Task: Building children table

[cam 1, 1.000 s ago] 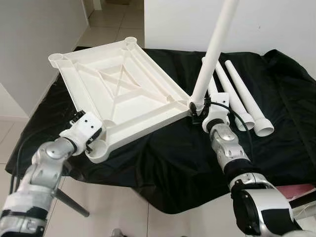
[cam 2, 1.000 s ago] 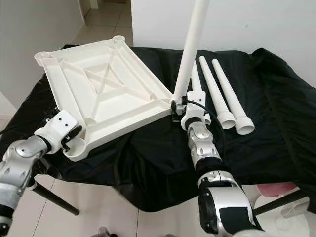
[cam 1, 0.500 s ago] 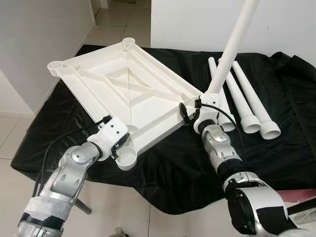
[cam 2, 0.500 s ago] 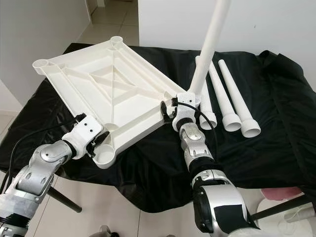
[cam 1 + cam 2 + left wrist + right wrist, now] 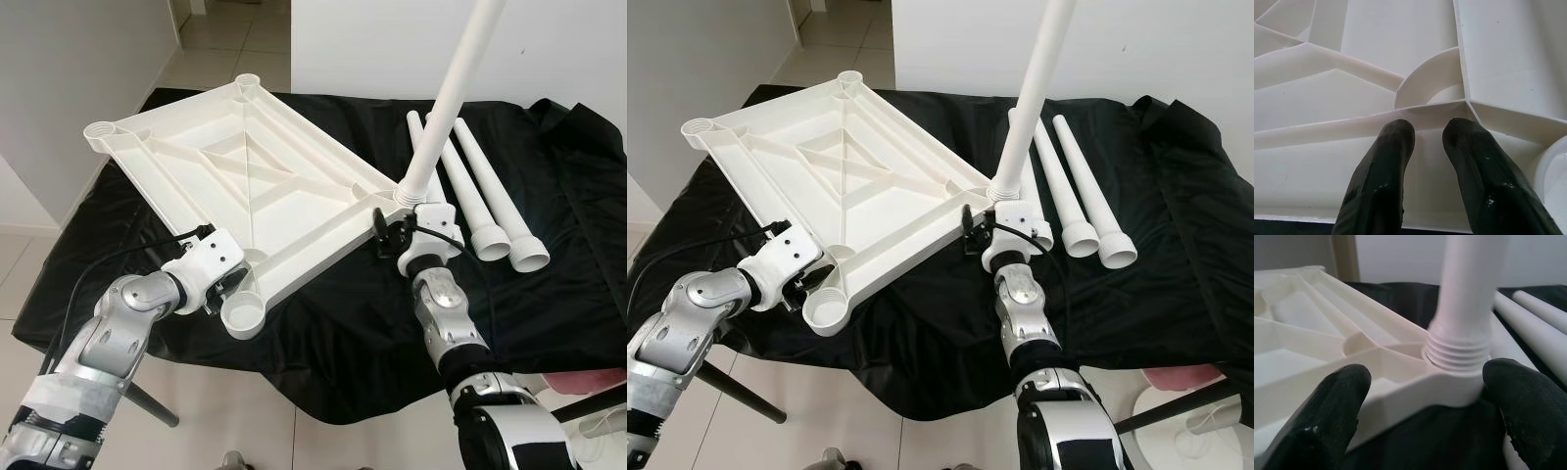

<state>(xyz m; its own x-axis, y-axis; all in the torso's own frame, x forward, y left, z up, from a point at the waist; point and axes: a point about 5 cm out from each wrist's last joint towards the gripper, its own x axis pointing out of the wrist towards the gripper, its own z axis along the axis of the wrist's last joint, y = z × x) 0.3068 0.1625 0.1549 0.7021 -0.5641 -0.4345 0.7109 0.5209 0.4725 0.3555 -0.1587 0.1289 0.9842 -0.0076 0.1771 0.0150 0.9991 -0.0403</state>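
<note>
While my left gripper (image 5: 1422,134) stands open in a channel of the stiff, light white plastic tabletop (image 5: 245,176), my open right gripper (image 5: 1422,396) straddles the threaded white leg (image 5: 446,98); hold near sockets.

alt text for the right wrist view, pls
A white table leg stands with its threaded end in the corner socket of the upturned white tabletop, threads partly exposed. The right gripper is open, one black finger on each side of that corner, over black cloth.
</note>
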